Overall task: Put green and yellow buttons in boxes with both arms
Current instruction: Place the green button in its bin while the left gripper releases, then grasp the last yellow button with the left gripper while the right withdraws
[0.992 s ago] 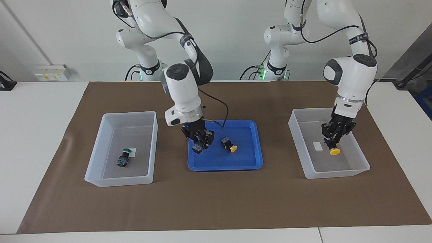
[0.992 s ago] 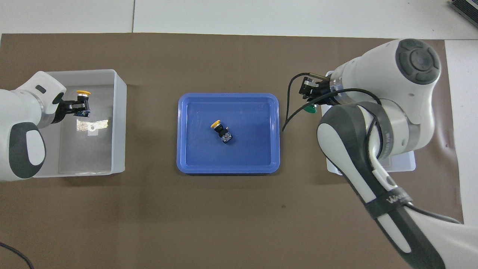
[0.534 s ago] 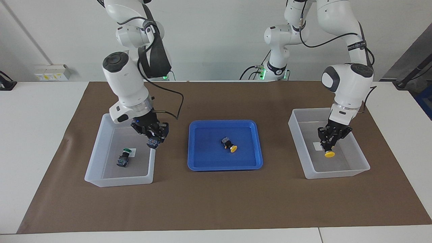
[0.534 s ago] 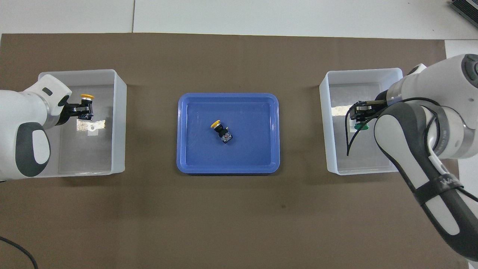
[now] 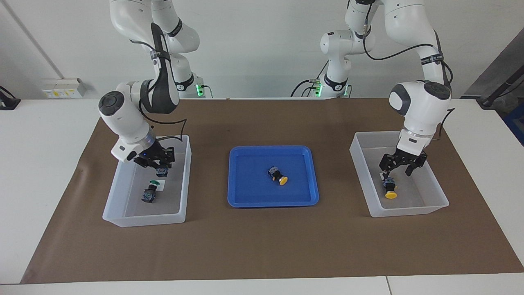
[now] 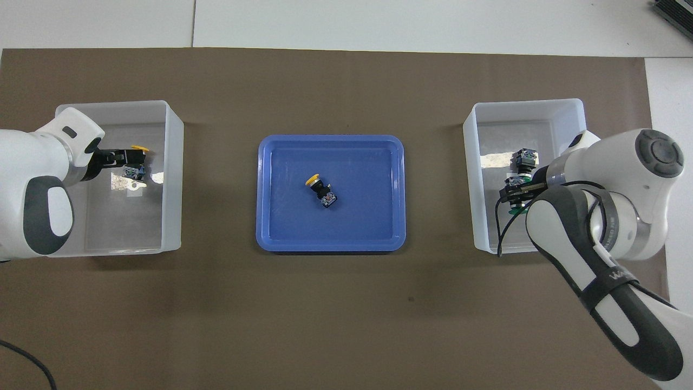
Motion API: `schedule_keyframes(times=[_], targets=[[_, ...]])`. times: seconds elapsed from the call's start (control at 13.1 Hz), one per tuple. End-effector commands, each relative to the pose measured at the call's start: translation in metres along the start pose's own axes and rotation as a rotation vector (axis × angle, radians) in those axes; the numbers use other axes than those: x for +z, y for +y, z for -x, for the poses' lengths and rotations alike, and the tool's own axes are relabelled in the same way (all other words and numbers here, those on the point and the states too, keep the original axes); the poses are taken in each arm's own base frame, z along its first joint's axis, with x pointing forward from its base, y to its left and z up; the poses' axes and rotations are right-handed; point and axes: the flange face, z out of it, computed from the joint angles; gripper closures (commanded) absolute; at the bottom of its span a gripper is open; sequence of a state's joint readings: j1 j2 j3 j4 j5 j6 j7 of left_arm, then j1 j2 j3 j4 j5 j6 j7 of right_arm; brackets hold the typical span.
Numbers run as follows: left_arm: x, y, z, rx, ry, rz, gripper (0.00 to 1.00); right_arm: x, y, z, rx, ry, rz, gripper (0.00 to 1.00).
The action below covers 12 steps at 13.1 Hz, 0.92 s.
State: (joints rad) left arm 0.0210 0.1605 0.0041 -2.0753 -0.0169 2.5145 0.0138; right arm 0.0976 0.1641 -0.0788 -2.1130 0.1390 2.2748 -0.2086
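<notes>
You have four buttons: one yellow button (image 5: 278,175) mid-tray (image 5: 245,200), one (image 5: 389,189) in the box (image 5: 409,211) under the open left gripper (image 5: 399,167); one green button (image 5: 150,191) lies in the other box (image 5: 143,219), another (image 5: 163,169) clamped by the right gripper (image 5: 157,162).

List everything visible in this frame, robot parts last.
table: one, white, under everything
mat: one, brown, on the table
tray: one, blue, mid-mat
right-end box: one, clear, at the right arm's end
left-end box: one, clear, at the left arm's end
tray yellow button: one, yellow cap, lying in the tray
boxed yellow button: one, yellow cap, in the left-end box
lying green button: one, green cap, in the right-end box
held green button: one, over the right-end box
left gripper: black, fingers open, over the boxed yellow button
right gripper: black, shut on the held green button
</notes>
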Motion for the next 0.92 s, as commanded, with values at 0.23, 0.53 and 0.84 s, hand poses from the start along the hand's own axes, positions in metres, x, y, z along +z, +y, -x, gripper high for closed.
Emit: schedule_keyframes(times=[0.23, 0.53, 0.84], targets=[[-0.06, 0.018, -0.038, 0.029, -0.062, 0.013, 0.0, -0.006, 0.008, -0.001, 0.016, 0.061, -0.009, 0.0], [-0.073, 0.14, -0.027, -0.03, -0.08, 0.047, 0.0, -0.081, 0.006, -0.024, 0.094, 0.141, 0.004, 0.0], [-0.077, 0.264, 0.022, -0.154, -0.089, 0.087, 0.0, -0.162, 0.022, -0.026, 0.225, 0.224, 0.111, 0.0]])
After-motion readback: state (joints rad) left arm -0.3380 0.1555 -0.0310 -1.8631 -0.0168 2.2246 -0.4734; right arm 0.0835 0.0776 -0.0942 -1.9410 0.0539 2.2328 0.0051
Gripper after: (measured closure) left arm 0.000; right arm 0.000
